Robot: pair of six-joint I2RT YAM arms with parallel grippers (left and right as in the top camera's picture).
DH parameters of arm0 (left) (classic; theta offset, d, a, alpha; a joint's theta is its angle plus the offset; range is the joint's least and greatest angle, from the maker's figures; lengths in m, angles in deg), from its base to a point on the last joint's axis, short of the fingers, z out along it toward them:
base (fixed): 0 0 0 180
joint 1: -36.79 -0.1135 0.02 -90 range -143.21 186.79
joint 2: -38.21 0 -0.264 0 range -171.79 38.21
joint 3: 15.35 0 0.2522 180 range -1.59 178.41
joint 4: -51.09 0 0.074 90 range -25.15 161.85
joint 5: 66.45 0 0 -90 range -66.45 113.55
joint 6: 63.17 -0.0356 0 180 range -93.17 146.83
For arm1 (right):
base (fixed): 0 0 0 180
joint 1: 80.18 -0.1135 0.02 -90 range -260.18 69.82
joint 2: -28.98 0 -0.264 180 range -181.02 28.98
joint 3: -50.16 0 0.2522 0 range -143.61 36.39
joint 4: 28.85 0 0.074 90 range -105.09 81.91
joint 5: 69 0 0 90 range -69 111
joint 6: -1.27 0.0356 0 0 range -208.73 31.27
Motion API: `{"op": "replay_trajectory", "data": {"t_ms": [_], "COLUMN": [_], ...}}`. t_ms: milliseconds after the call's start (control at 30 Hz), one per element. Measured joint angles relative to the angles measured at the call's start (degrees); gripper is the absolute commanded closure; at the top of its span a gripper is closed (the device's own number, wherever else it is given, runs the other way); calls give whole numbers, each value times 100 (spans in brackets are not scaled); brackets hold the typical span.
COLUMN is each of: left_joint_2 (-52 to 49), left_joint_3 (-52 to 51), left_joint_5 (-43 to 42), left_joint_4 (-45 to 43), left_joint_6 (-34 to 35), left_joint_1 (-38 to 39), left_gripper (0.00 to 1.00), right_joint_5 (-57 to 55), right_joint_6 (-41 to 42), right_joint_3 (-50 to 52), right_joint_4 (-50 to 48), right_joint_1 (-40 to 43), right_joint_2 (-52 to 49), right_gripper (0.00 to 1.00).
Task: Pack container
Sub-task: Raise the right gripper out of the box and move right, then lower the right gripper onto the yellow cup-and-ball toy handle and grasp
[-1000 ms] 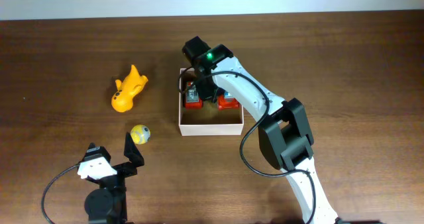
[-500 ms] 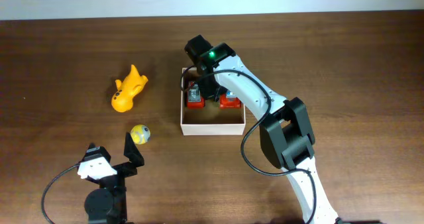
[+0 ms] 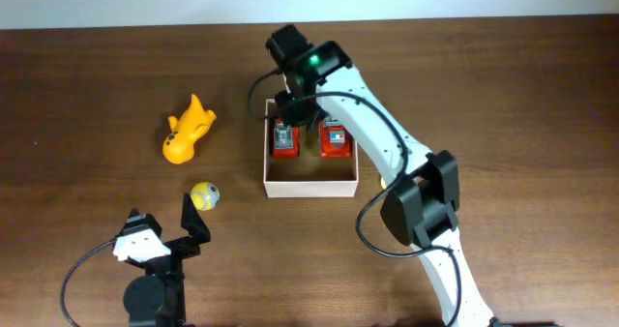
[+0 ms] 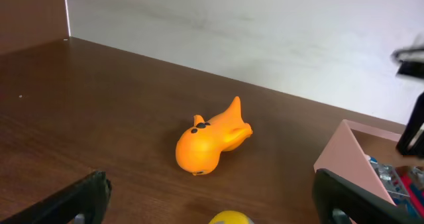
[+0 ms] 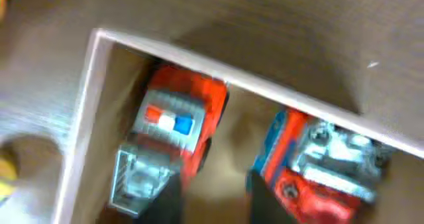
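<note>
Container (image 3: pixel 309 179) is sitting on the table (image 3: pixel 503 95) at mid-width, toward the far side, with its open top facing up. Two red cars are lying side by side in its far half. The left car (image 3: pixel 281 139) is lying near the left wall and the right car (image 3: pixel 334 139) near the right wall, apart from each other. The right gripper (image 3: pixel 302 124) is hanging over the container's far edge, between the cars, with the right arm (image 3: pixel 387 143) reaching in from the near right. In the right wrist view its fingers (image 5: pixel 167 199) are standing parted with only the tan floor between them, gripping nothing. One finger is showing just beside the left car; I cannot tell whether it is touching. The left gripper (image 3: pixel 166 225) is resting by the table's near left edge, its fingers (image 4: pixel 83 201) spread wide and empty. An orange toy (image 3: pixel 187 130) is lying left of the container, well apart from it. A yellow ball (image 3: pixel 204 195) is lying between that toy and the left gripper.
</note>
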Motion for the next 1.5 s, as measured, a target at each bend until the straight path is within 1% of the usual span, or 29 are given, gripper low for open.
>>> {"op": "replay_trajectory", "data": {"t_ms": [67, 133, 200, 300, 400, 533, 567, 667, 767, 800, 933, 1067, 1167, 1200, 1300, 1433, 1500], "left_joint_2": [0, 0, 0, 0, 0, 0, 0, 0, 0, 0, 0, 0, 0, 0, 0, 0, 0], "left_joint_3": [0, 0, 0, 0, 0, 0, 0, 0, 0, 0, 0, 0, 0, 0, 0, 0, 0], "left_joint_5": [2, 2, 2, 0, 2, 2, 2, 2, 2, 0, 0, 2, 2, 2, 2, 2, 0], "left_joint_4": [0, 0, 0, 0, 0, 0, 0, 0, 0, 0, 0, 0, 2, 0, 0, -2, -2], "left_joint_6": [0, 0, 2, 0, 0, 0, 0, 0, 0, 0, 0, 0, 0, 0, 2, 0, 0], "left_joint_1": [0, 0, 0, 0, 0, 0, 0, 0, 0, 0, 0, 0, 0, 0, 0, 0, 0], "left_gripper": [1, 1, 1, 1, 1, 1, 1, 1, 1, 1, 1, 1, 1, 1, 1, 1, 1], "right_joint_5": [22, 46, 33, -72, -264, -402, -426, -452, -527, -577, -844, -1036, -1106, -1110, -1058, -575, -282], "right_joint_6": [-57, -107, -223, -398, -544, -745, -793, -909, -1029, -1056, -1169, -1202, -1207, -1202, -1213, -1222, -1241], "right_joint_3": [-310, -636, -966, -1294, -1412, -1414, -1414, -1412, -1412, -1410, -1189, -254, 861, 1425, 2664, 4354, 5018], "right_joint_4": [358, 717, 1150, 1683, 2061, 2068, 2068, 2068, 2068, 2068, 2057, 2059, 2055, 2068, 1878, 896, 476], "right_joint_1": [4, 15, 46, 122, 223, 372, 417, 553, 748, 820, 1154, 1543, 1823, 1919, 2033, 2037, 2037], "right_joint_2": [0, 0, 0, 0, 0, 7, 22, 153, 531, 708, 1727, 3025, 3748, 3939, 4028, 3777, 3705], "right_gripper": [50, 39, 31, 28, 25, 24, 21, 18, 13, 10, 5, 4, 4, 4, 4, 4, 4]}}
